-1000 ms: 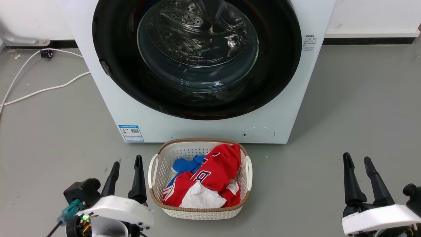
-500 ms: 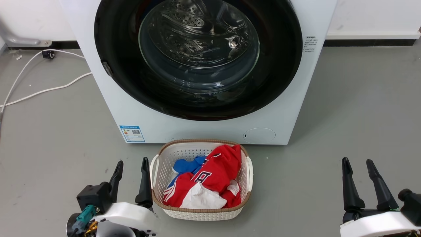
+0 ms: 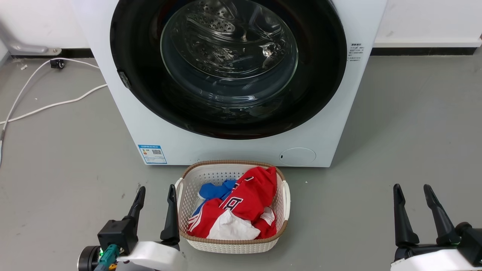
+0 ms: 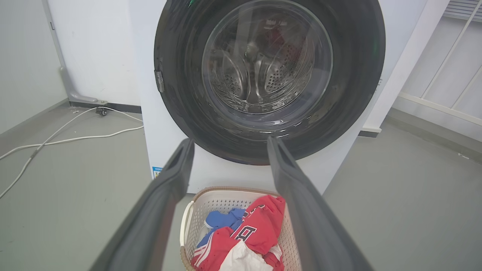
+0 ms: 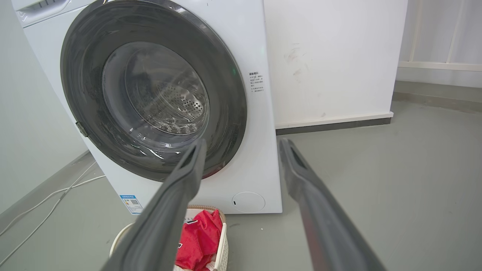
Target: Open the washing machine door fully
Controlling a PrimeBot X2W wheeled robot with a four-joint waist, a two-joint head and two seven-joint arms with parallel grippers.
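A: Door [image 3: 228, 64]?
B: Shut, flush on machine [image 3: 241, 150], behind basket [image 3: 226, 162].
A: Claws?
B: Left gripper [image 3: 156, 192], right gripper [image 3: 411, 188]: both spread wide, empty, low, well apart from door. Lift one, hook rim, pull along door's arc, clear of basket.

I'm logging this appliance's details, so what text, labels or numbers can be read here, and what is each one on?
Blue label, low on the washing machine front: QR code, print too small to read.
Grey print block right of the washing machine door: too small to read.
Red shirt in the basket: one white character, "8" or "B", partly folded; cannot tell which.
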